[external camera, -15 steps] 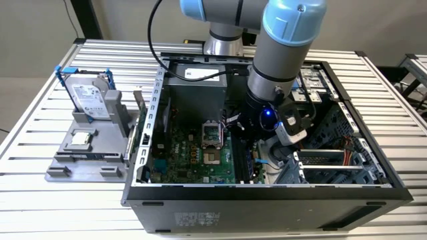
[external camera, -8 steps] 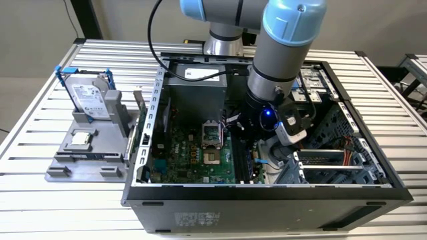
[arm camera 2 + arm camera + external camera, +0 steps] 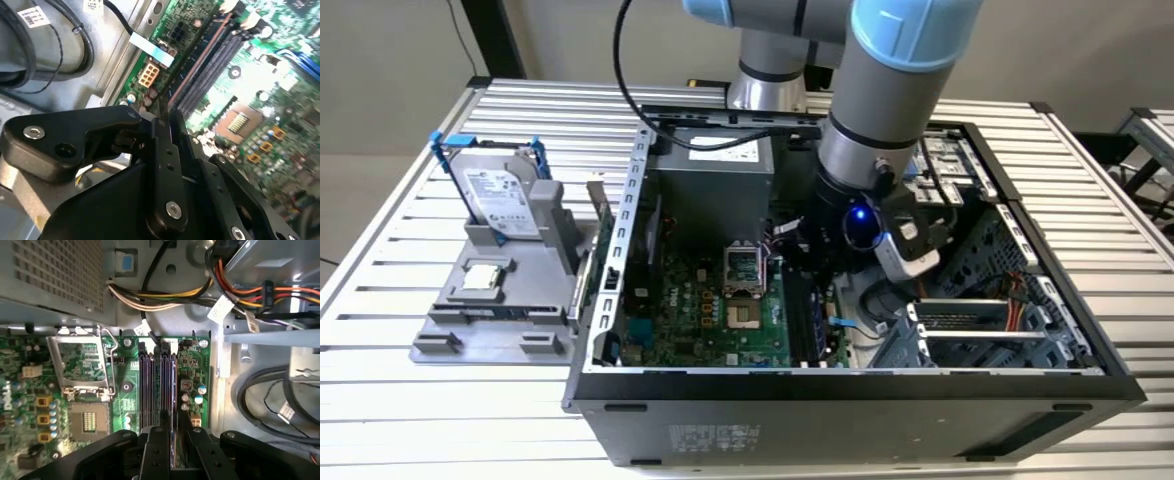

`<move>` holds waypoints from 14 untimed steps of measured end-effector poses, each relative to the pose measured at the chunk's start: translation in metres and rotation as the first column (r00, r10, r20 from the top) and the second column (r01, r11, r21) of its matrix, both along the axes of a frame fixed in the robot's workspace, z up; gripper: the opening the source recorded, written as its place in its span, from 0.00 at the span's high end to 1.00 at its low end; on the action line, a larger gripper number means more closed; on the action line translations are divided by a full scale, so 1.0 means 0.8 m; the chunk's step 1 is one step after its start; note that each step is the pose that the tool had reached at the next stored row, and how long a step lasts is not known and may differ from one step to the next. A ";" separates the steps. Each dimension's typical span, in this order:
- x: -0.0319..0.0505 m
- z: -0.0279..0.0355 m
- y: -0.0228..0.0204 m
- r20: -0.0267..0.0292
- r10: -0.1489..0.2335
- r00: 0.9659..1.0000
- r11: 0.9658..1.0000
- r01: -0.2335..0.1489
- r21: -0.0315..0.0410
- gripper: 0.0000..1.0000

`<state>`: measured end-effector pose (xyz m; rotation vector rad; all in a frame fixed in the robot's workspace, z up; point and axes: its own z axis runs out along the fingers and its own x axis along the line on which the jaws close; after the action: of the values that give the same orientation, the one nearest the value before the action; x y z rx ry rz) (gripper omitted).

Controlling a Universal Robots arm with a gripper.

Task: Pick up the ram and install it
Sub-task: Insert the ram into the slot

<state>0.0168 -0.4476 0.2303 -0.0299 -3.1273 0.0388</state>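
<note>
1. Black fingers (image 3: 159, 450) of the tool (image 3: 172, 447) sit closest to the lens, close together at the ram (image 3: 172, 405), which stands on its edge in the memory slots (image 3: 150, 385) of the motherboard (image 3: 197, 365).
2. I judge the ram light, stiff and fragile; a hold on its upper edge keeps the contacts free.
3. Room is narrow: the socket frame (image 3: 80, 362) is on one side, and small capacitors (image 3: 199, 392) and the case wall (image 3: 222, 355) on the other.
4. In the exterior view, the arm (image 3: 887, 90) reaches down into the open computer case (image 3: 854, 385) on the worktop (image 3: 454, 400), with cables near.
</note>
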 end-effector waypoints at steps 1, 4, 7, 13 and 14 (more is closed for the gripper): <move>0.000 0.0057 0.0000 0.000 0.000 1.000 1.000 0.000 0.000 0.00; 0.000 0.0218 0.0000 0.000 0.000 1.000 1.000 0.000 0.000 0.00; 0.000 0.0221 0.0000 0.000 0.000 1.000 1.000 0.000 0.000 0.00; 0.000 0.0222 0.0000 0.002 0.000 1.000 1.000 0.000 0.000 1.00; 0.000 0.0222 0.0000 0.002 0.000 1.000 1.000 0.000 0.000 1.00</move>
<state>0.0168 -0.4476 0.2480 -0.0299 -3.1290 0.0388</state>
